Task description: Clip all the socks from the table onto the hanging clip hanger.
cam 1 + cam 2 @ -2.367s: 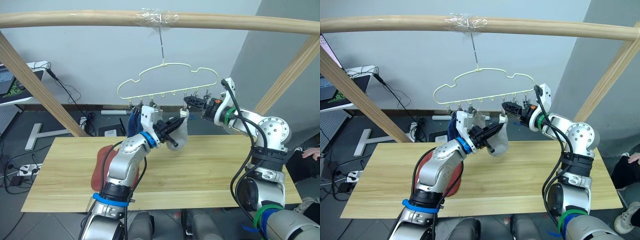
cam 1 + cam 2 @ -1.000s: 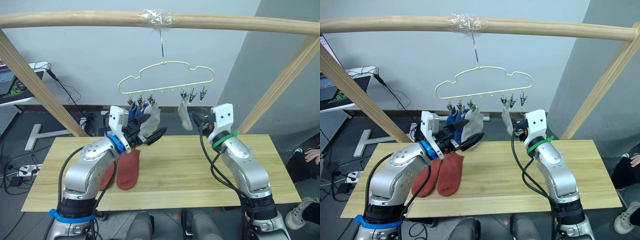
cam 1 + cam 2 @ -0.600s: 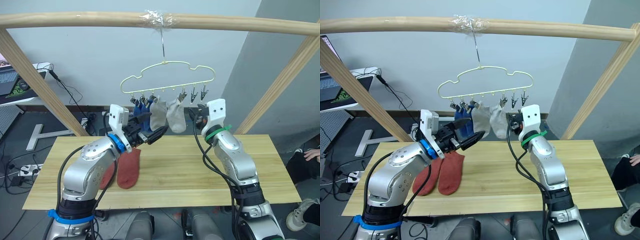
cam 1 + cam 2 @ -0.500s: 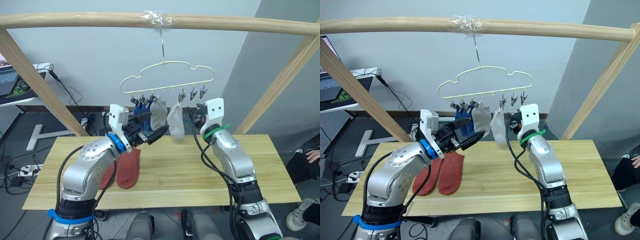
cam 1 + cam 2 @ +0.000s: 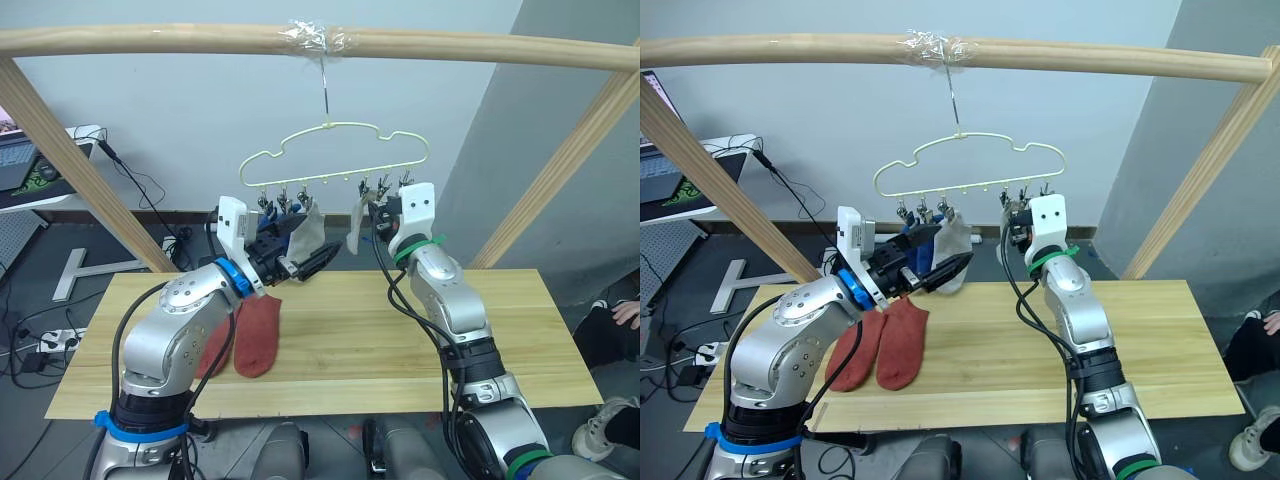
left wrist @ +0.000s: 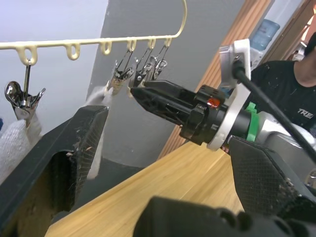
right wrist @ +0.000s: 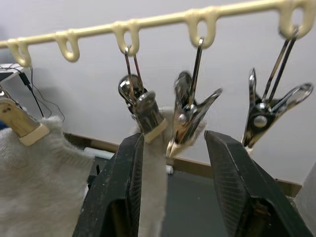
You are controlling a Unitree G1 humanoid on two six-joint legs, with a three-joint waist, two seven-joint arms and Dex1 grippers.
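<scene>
The pale yellow-green clip hanger [image 5: 330,127] hangs from a taped hook. One grey sock [image 5: 308,230] and a second grey sock [image 5: 355,228] are clipped on it, with blue socks [image 5: 918,243] further left. Two rust-red socks [image 5: 258,338] lie on the table [image 5: 420,340]. My left gripper [image 5: 312,250] is open just below the clipped socks, holding nothing. My right gripper [image 5: 368,213] is up at the clips, jaws partly apart. In the right wrist view its fingers [image 7: 123,192] flank the second grey sock [image 7: 153,173] and its clip [image 7: 190,116]. Another clip [image 7: 269,111] hangs bare.
A round wooden pole [image 5: 150,38] spans overhead on slanted posts [image 5: 70,170] at both sides. A person [image 6: 291,94] in a dark shirt sits off the table's right end. Cables lie on the floor and a laptop sits on a desk at the far left.
My right gripper has risen from beside the hanging grey sock up to the hanger's clips. The hanger and grey socks have swung. My left gripper has shifted up slightly and stayed open.
</scene>
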